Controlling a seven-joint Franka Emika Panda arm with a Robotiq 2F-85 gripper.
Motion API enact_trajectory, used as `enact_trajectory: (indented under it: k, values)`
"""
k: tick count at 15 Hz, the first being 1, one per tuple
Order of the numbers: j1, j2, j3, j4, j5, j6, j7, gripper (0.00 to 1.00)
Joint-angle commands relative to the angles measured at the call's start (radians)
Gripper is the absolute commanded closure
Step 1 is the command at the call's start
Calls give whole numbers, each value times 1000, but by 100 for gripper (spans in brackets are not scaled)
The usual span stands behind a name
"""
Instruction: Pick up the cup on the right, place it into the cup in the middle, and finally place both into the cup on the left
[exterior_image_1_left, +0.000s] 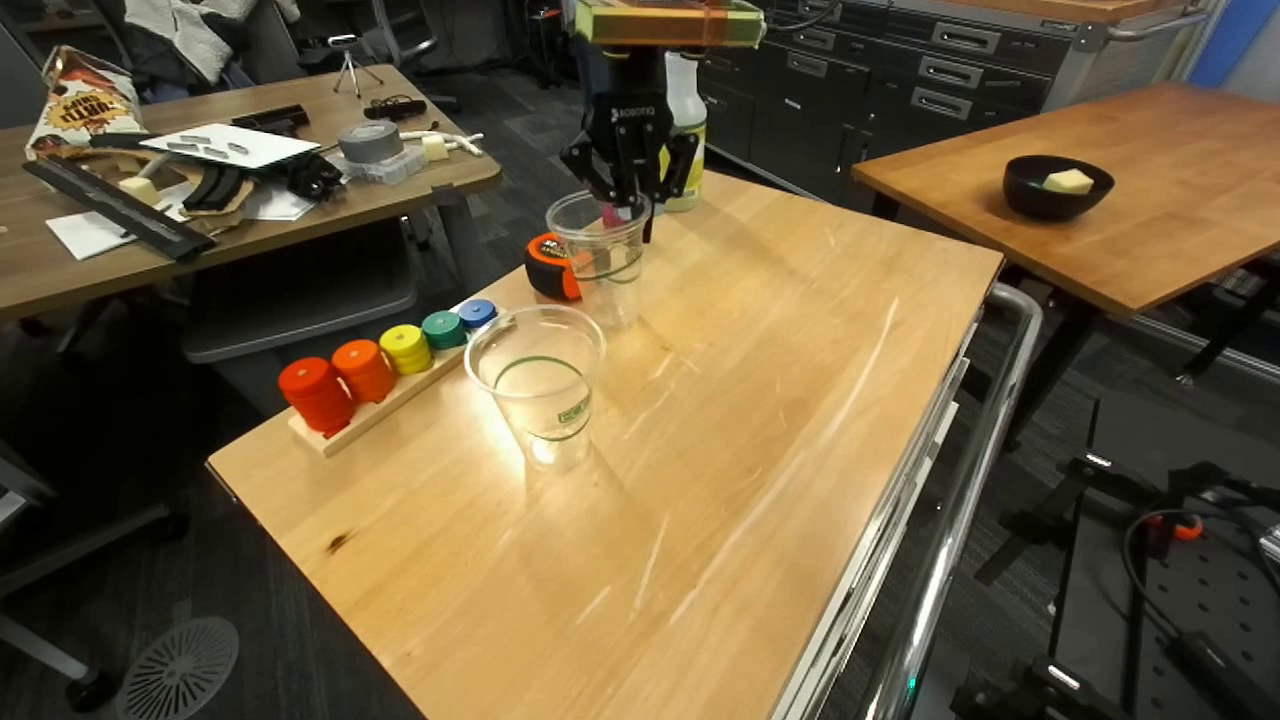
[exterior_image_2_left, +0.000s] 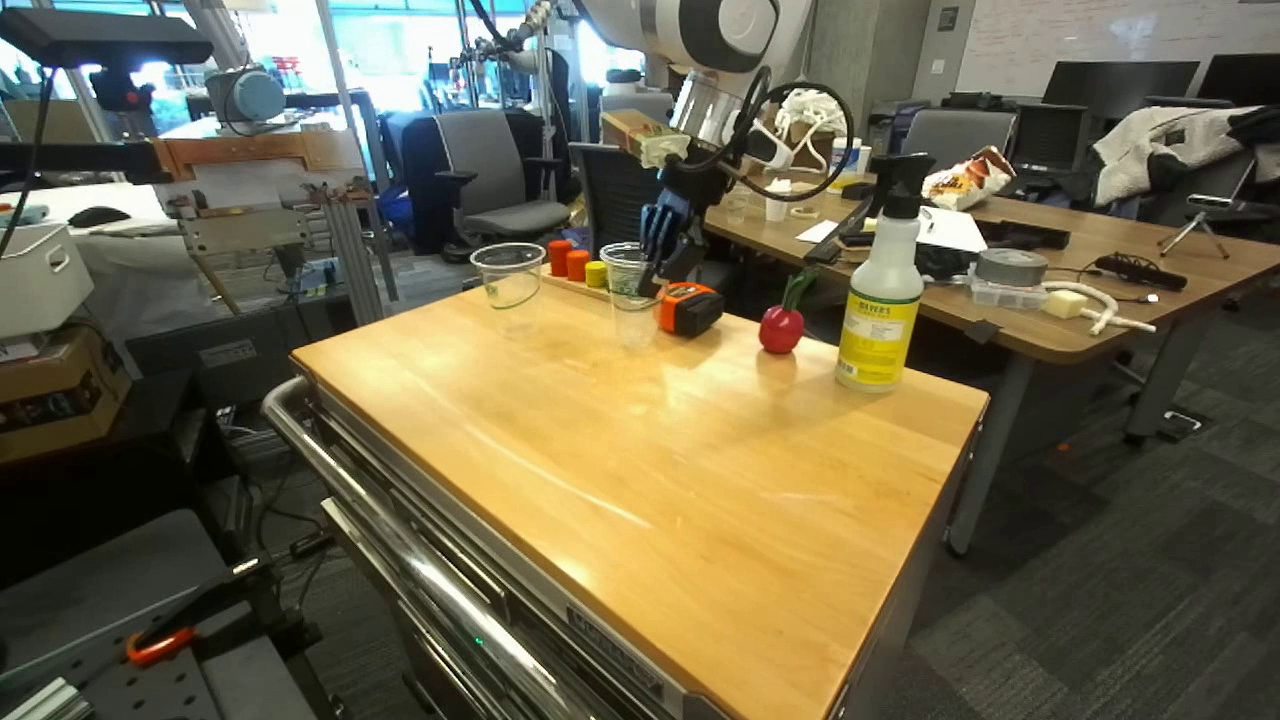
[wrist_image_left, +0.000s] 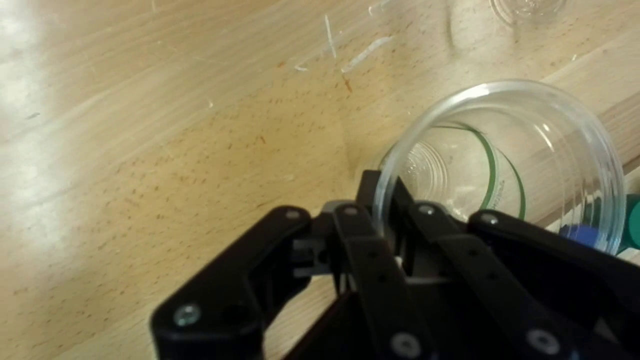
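Held cup (exterior_image_1_left: 605, 262): clear plastic, nearly upright, mouth upward, just beside the tape measure (exterior_image_1_left: 550, 268). Whether its base touches the tabletop (exterior_image_1_left: 760, 430) cannot be told. Paired lines below its rim suggest that the first nesting is done, though the transparent walls leave this unsettled. Fingers (wrist_image_left: 368, 185): drawn close together across the rim, one inside the wall and one outside, apparently pinching the held cup. Receiving cup (exterior_image_1_left: 545, 390): upright, standing apart, its long axis roughly parallel to that of the held cup. In both exterior views the pinch lies on the half of the rim farther from the receiving cup, so that in the transfer the held cup's body would lead the fingers; in the wrist view only the receiving cup's base shows, at the upper edge. The coming move calls for a lift until the held base clears the receiving rim, then a level carry with both axes parallel; a one-sided grip may let the cup tilt. Farther out: a disc toy (exterior_image_1_left: 405, 352) near both cups; beyond the tape measure, a red radish (exterior_image_2_left: 781, 330) and a spray bottle (exterior_image_2_left: 880, 310).
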Motion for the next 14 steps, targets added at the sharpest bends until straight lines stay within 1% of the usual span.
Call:
enact_trajectory:
  k: [1,5,8,14]
  values:
    - [-10,-94,-10,-56,27,-14,45,98]
    - [4,-201,-11,-75,3,-53,63,98]
    - [35,-281,0,-80,-23,-96,71,98]
    - [100,-389,57,-167,-29,-130,28,98]
